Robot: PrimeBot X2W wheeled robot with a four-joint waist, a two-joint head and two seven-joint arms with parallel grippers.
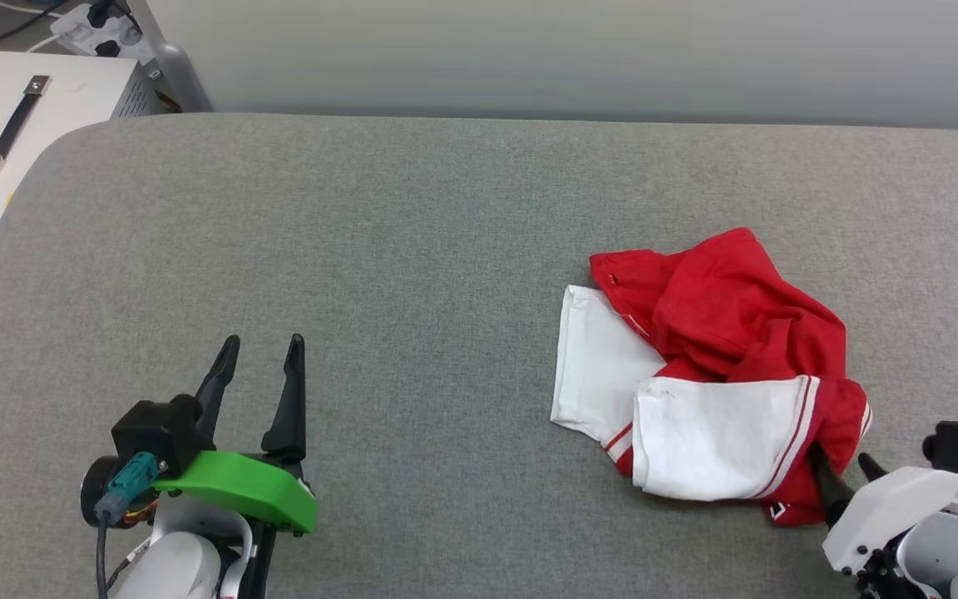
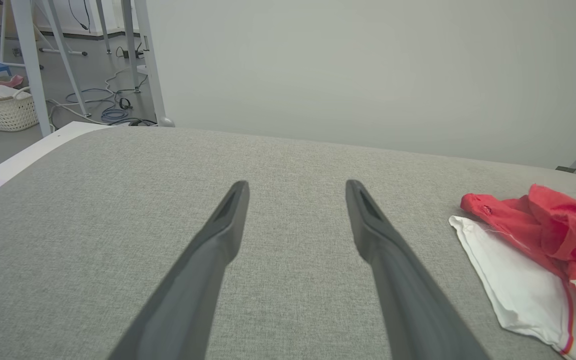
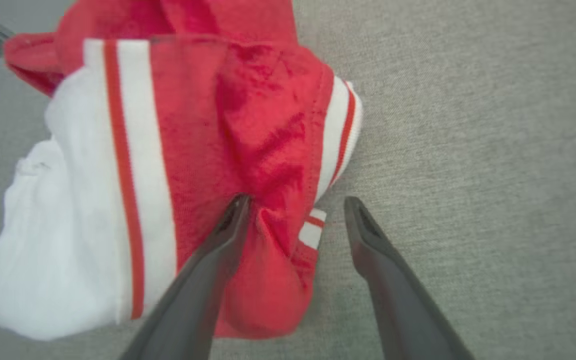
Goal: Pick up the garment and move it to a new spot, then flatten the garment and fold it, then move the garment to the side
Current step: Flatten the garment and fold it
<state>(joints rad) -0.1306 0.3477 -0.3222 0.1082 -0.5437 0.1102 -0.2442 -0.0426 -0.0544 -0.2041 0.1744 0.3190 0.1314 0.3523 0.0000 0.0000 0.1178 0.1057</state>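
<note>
The garment (image 1: 720, 349) lies crumpled on the right half of the grey table, red cloth bunched over two white sleeves with red-and-white striped trim; its print is hidden. My right gripper (image 1: 843, 466) is open at the garment's near right corner. In the right wrist view that gripper (image 3: 295, 202) has one finger pressed into a red fold of the garment (image 3: 263, 135) and the other over bare table, with a bit of red edge between them. My left gripper (image 1: 261, 348) stands open over bare table far to the left; in the left wrist view the gripper (image 2: 295, 187) holds nothing, with the garment (image 2: 543, 240) at the right.
The grey fabric-covered table (image 1: 412, 249) has a rounded far left corner. A white box with a black handle (image 1: 22, 116) sits beyond that corner. A grey wall runs behind the table. A laundry basket (image 2: 0, 107) and cables lie on the floor.
</note>
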